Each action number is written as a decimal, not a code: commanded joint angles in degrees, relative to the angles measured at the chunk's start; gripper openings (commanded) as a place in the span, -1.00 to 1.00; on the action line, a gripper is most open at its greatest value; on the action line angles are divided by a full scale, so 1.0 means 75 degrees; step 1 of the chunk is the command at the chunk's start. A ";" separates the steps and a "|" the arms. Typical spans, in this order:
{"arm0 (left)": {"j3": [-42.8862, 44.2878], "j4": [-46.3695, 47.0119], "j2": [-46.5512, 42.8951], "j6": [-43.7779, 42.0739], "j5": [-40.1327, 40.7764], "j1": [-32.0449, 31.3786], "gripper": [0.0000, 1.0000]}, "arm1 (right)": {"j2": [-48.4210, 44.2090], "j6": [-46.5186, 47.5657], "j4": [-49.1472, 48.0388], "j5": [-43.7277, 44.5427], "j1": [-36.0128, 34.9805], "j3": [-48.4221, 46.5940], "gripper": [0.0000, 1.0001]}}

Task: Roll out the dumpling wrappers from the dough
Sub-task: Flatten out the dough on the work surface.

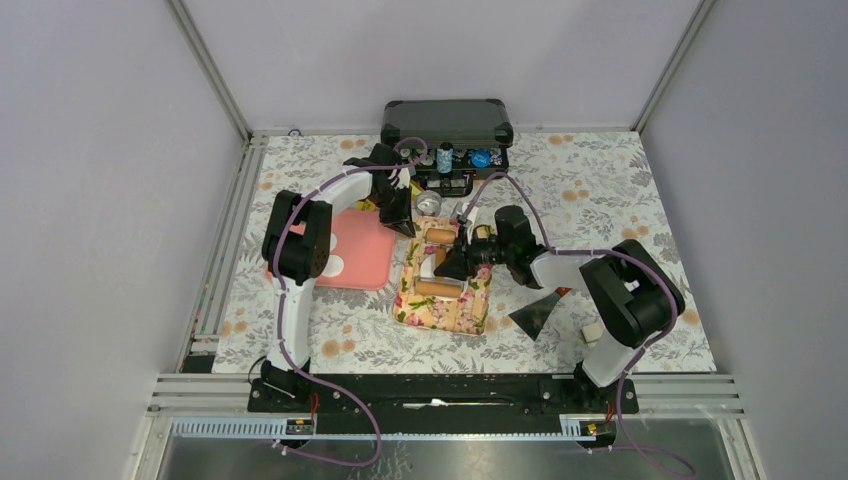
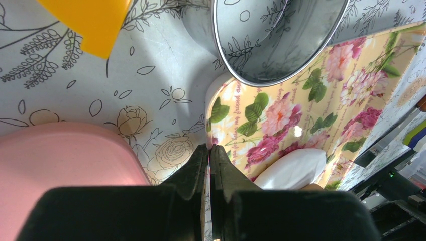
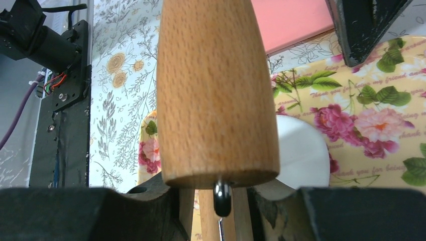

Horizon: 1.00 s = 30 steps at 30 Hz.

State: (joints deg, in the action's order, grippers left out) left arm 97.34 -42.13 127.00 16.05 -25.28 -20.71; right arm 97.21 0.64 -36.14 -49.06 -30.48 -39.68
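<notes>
Two grippers logged | left gripper [image 2: 208, 148]: I see jaws pressed together, empty, at floral tray [image 2: 351, 75] edge | right gripper [image 1: 457, 262]: clamped on rolling pin [image 3: 216, 90], dumpling wrapper [image 3: 304, 150] on tray, frame centre | flowered tablecloth [image 1: 600, 190], grey walls [image 1: 120, 150]

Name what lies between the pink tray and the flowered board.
Only bare patterned tablecloth, shown in the left wrist view between the pink tray and the flowered board.
</notes>
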 commanded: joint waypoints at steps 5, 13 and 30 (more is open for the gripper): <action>-0.0082 -0.0242 -0.0148 -0.0195 0.0448 -0.0016 -1.00 | 0.0134 0.0529 0.1744 0.0216 -0.0315 0.0427 -1.00; -0.0089 -0.0242 -0.0179 -0.0207 0.0459 -0.0016 -1.00 | -0.0464 0.0007 0.1774 -0.0157 -0.0375 0.0186 -1.00; -0.0113 -0.0231 -0.0194 -0.0289 0.0330 -0.0016 -1.00 | -0.0171 -0.0287 0.0581 0.0360 0.0369 -0.0817 -1.00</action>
State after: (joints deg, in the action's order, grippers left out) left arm 97.34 -42.15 126.91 15.99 -25.08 -20.73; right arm 91.64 -5.76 -29.87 -48.62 -27.90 -45.17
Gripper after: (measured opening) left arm 0.032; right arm 0.340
